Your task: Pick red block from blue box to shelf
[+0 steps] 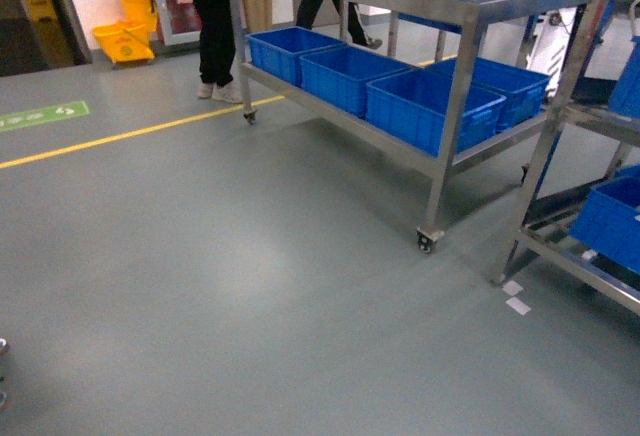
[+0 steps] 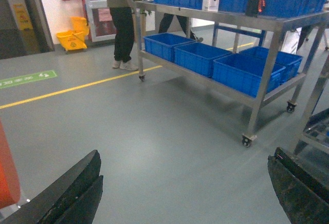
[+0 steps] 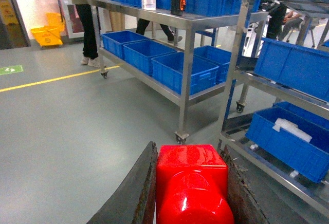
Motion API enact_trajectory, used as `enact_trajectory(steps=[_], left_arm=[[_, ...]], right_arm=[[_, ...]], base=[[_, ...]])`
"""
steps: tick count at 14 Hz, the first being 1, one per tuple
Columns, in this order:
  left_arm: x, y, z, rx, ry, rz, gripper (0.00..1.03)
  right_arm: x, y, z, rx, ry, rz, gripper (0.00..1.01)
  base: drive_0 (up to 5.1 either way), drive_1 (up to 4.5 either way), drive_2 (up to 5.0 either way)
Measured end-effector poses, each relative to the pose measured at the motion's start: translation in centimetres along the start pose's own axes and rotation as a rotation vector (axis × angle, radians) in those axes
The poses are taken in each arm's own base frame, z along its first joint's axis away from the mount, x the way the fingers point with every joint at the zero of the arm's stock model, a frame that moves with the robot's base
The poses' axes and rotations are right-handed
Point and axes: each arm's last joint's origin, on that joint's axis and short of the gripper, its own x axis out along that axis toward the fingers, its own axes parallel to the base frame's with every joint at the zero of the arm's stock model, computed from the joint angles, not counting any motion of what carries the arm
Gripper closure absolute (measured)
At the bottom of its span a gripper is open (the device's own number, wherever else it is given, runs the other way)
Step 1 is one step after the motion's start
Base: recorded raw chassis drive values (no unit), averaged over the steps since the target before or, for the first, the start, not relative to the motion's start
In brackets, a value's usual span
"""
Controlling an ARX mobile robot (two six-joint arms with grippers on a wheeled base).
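Red block [image 3: 191,185] clamped in right gripper [image 3: 190,193]

Grey floor with steel racks ahead of the grippers

Beyond the right gripper [image 3: 187,193], up and slightly left, the wheeled shelf [image 3: 186,59] stands on the grey floor [image 3: 67,131], dark blue crates [image 3: 177,70] on its lower tier and more on top. To that gripper's right a second steel rack [image 3: 241,75] carries further blue crates. A yellow line [image 1: 130,134] crosses the floor far ahead-left.
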Motion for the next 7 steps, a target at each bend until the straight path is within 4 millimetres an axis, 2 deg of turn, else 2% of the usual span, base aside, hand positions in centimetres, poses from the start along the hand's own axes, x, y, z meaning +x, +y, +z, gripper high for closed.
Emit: enact_trajectory(steps=[7], left_arm=[[0.0, 0.0, 0.0, 0.0, 0.0, 0.0, 0.05]], right_arm=[[0.0, 0.0, 0.01, 0.0, 0.0, 0.0, 0.73]], base=[[-1.5, -1.47, -1.5]])
